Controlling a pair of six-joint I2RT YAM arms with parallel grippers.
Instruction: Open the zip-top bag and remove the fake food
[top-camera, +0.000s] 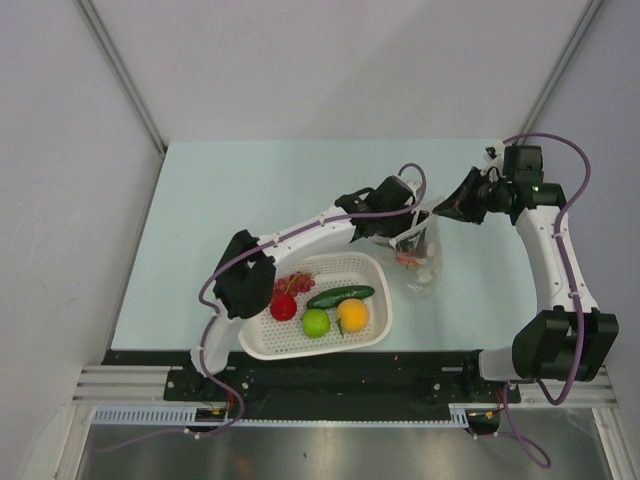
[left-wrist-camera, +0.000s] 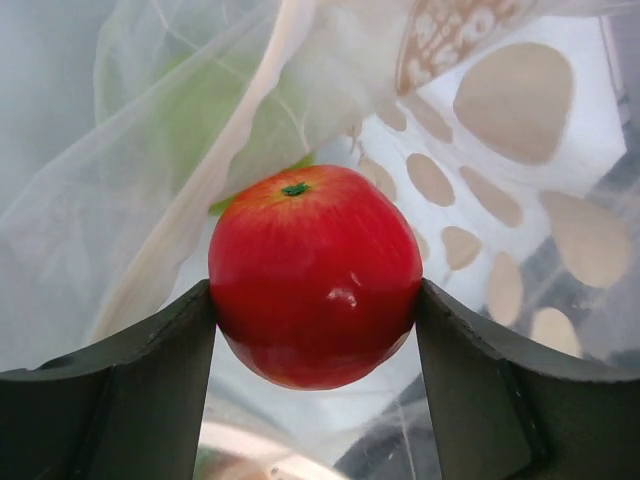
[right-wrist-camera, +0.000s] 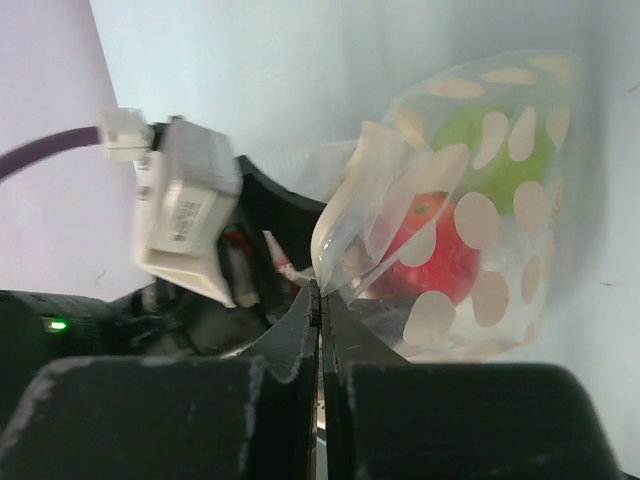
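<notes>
The zip-top bag (top-camera: 422, 258), clear with pale spots, stands open past the basket's right end. My left gripper (top-camera: 403, 230) reaches into its mouth and is shut on a red apple (left-wrist-camera: 315, 270), with a finger against each side. A green fruit (left-wrist-camera: 215, 120) lies behind it inside the bag (left-wrist-camera: 140, 220). My right gripper (top-camera: 441, 211) is shut on the bag's upper edge (right-wrist-camera: 345, 240) and holds the mouth up. In the right wrist view the red apple (right-wrist-camera: 440, 250) and the green fruit (right-wrist-camera: 485, 150) show through the spotted plastic.
A white perforated basket (top-camera: 262, 338) sits at the front centre. It holds red grapes (top-camera: 295, 282), a red fruit (top-camera: 283, 307), a green fruit (top-camera: 316, 322), an orange one (top-camera: 352, 315) and a dark green cucumber (top-camera: 340, 295). The left forearm (top-camera: 300, 235) passes above the basket's far edge.
</notes>
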